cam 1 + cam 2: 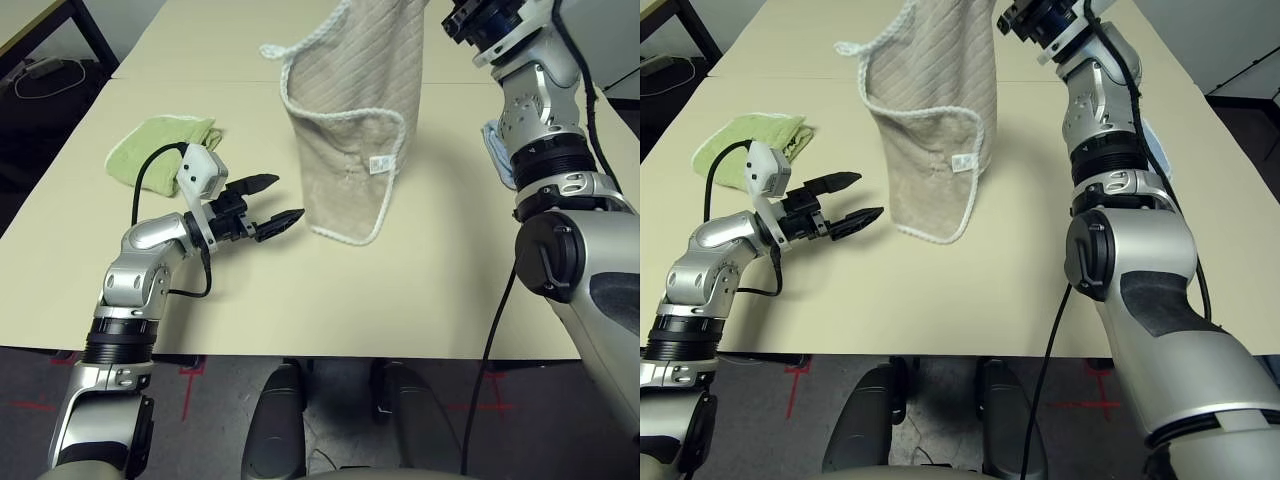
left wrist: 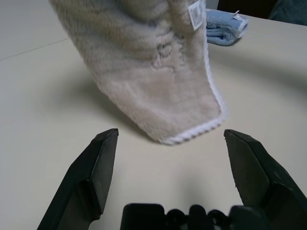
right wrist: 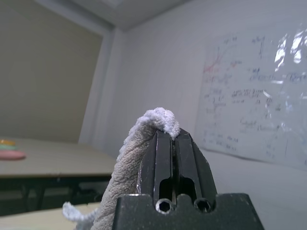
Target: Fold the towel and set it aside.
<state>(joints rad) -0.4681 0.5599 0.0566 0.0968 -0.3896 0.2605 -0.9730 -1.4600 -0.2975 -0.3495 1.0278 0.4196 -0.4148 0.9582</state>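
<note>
The towel hung lengthwise over the desk, lower corner just above it, so I could find a free edge. My right pincer was clamped on its top; my left pincer waited fully spread, empty, just beside that corner.

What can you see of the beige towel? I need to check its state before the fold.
The towel is beige terry cloth with white stitched edging and a small white tag. It hangs lengthwise, pinched at its top edge by the shut right end effector, draped loosely with a looped edge sticking out. Its lowest corner sits at or just above the table, in front of the open left end effector, which does not touch it.
</note>
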